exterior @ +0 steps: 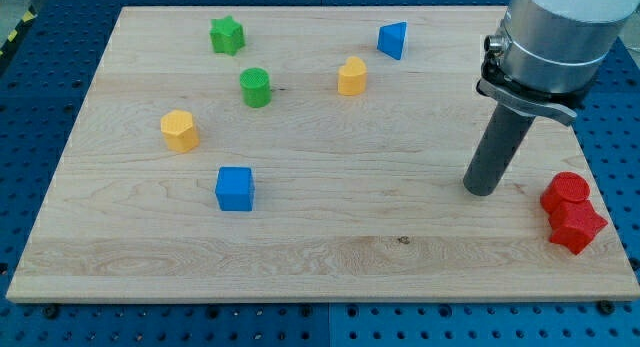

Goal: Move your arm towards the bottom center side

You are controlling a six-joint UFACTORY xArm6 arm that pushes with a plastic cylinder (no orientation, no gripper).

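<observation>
Eight coloured blocks lie scattered over a pale wooden board (330, 257) as the xArm6's dark rod stands near the view's right edge, its tip (481, 192) resting on bare wood. The arm carries no gripper at all, so there is nothing to open or close; the rod holds nothing and touches no block. Just to the tip's right, apart from it, sit a red cylinder (566, 192) and a red star (578, 228), pressed against each other at the board's right rim. The rest lie well away toward the view's left and top: a blue cube (235, 188), a yellow block (180, 130) of roughly hexagonal shape, a green cylinder (256, 87), a green star (227, 34), a second yellow block (352, 76) and a blue triangular block (393, 39).

The assignment is a plain repositioning, and the goal, the bottom centre of the board, appears not yet reached: the tip sits right of centre and above the lower edge. The next move seems to call for a slide down and to the view's left across open wood. No block lies on that line, so the risk of a stray nudge looks small, provided the rod draws away from the red pair rather than toward it.

No containers are present; every block rests directly on the board.
</observation>
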